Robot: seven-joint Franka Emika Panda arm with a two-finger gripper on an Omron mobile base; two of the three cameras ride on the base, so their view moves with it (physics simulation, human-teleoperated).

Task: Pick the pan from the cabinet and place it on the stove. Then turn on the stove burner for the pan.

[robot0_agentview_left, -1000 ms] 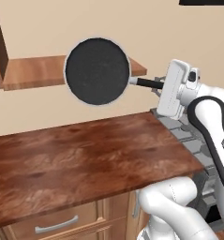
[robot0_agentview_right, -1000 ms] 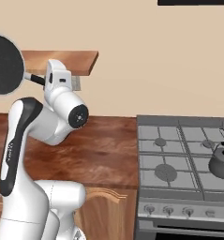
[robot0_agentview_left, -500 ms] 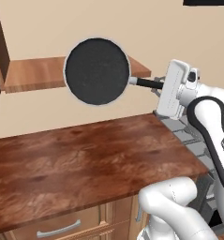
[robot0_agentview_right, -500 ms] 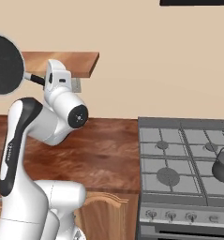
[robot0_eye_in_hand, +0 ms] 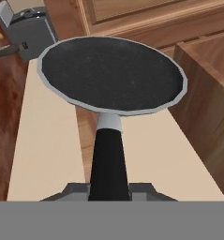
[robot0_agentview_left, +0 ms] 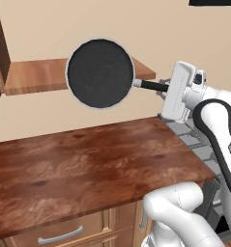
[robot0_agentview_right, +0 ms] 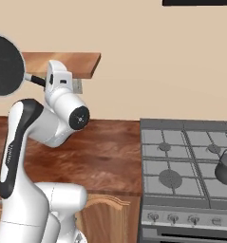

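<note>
Dark grey-black and ringed by its grey rim, the pan [robot0_agentview_left: 100,73] hangs in the air in front of the cabinet's wooden shelf [robot0_agentview_left: 37,75], clear of it and well above the reddish-brown worktop [robot0_agentview_left: 83,164], with its face turned toward the left base camera. Your claw [robot0_eye_in_hand: 108,190] is clamped tight on the far end of the thin black handle [robot0_eye_in_hand: 108,157]; from the hand view you can see the handle running straight up from between the fingertips to the pan's rim, so the grip sits well away from the pan's weight. You are in the carry step: the pan is out of the cabinet and not yet set down, and the burner is untouched. The stove [robot0_agentview_right: 186,163] lies to the right of the worktop in the right base view, well apart from the pan, and a small dark pot [robot0_agentview_right: 226,166] already sits on 1 of its right-hand grates. For your next move, swing the arm to the right and level the pan so its base faces down, then lower it onto a free burner on the left side of the stove. Expect the long lever of the handle to let the pan sag or twist, so turn slowly.
</note>
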